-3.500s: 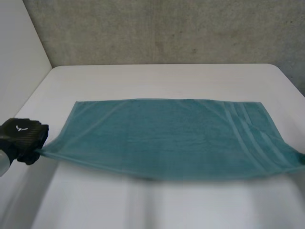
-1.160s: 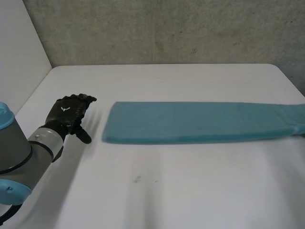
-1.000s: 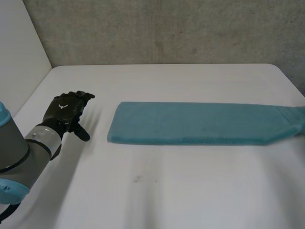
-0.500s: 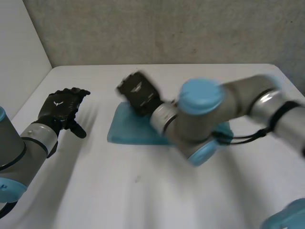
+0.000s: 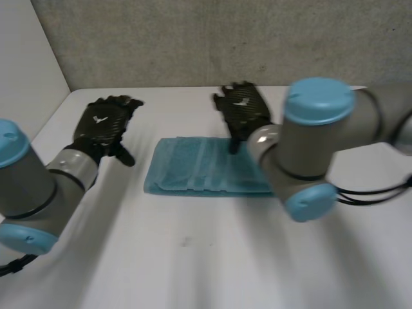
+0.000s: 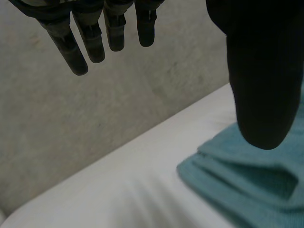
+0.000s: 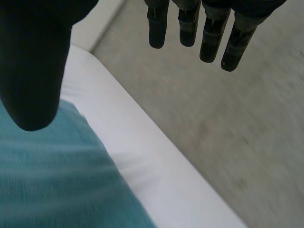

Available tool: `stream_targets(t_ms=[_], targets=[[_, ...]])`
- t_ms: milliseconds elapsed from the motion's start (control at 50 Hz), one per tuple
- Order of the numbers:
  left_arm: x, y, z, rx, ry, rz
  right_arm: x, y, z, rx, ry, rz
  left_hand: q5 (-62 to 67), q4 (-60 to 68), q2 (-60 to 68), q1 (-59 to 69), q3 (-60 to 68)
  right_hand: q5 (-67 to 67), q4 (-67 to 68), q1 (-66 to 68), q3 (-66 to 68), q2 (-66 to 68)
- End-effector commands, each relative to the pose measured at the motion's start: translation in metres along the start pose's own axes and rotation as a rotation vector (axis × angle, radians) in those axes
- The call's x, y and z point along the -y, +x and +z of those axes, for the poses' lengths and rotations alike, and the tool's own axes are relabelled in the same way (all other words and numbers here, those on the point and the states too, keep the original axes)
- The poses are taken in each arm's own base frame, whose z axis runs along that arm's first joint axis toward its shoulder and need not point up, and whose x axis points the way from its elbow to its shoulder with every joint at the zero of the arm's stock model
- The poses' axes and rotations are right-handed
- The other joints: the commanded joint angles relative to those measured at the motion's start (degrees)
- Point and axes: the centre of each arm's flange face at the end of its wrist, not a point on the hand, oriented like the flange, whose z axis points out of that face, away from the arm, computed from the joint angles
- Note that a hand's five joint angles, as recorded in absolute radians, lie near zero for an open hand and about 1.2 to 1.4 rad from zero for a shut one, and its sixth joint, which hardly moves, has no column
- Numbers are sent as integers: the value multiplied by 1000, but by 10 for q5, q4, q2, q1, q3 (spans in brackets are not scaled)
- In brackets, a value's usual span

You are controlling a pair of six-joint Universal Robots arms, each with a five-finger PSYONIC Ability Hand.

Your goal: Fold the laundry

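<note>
A teal towel [image 5: 193,168] lies folded in a short thick rectangle on the white table [image 5: 193,257], stripes on top. My left hand [image 5: 106,122] hovers just left of it, fingers straight, holding nothing. In the left wrist view its fingers [image 6: 66,38] are spread above the table, and the towel's layered end [image 6: 247,185] lies beyond the thumb. My right hand [image 5: 241,109] is above the towel's far edge, open and empty. In the right wrist view the towel [image 7: 57,185] lies under the thumb [image 7: 33,61]. The right forearm hides the towel's right end.
A grey concrete wall [image 5: 225,38] runs along the table's far edge, and a white panel [image 5: 26,64] stands at the left. The right arm's elbow [image 5: 309,148] reaches across the middle of the table. Bare tabletop lies in front of the towel.
The right hand carried the long towel's right end over to the left, halving it, then let go and opened. The left hand shifted slightly away and towards the towel.
</note>
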Motion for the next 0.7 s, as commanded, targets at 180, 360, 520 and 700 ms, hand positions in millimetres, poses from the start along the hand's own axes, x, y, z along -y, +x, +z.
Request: stream_targets(t_ms=[180, 360, 520, 700], targets=[[-27, 85, 39, -229, -60, 24, -123, 88, -65, -128, -404, 252, -2, 6, 6, 6, -1, 61, 66, 79, 75, 72], [-39, 85, 42, -226, -97, 79, -151, 106, -62, -163, -343, 261, -2, 6, 6, 6, -1, 470, 475, 488, 485, 482], [-25, 63, 27, -109, -115, 85, -156, 118, -51, -197, -333, 210, -4, 4, 4, 5, -3, 661, 666, 678, 675, 672], [4, 36, 0, -19, -89, 77, -21, 82, -11, -114, -5, 14, -5, 3, 3, 3, -5, 661, 666, 678, 675, 672]])
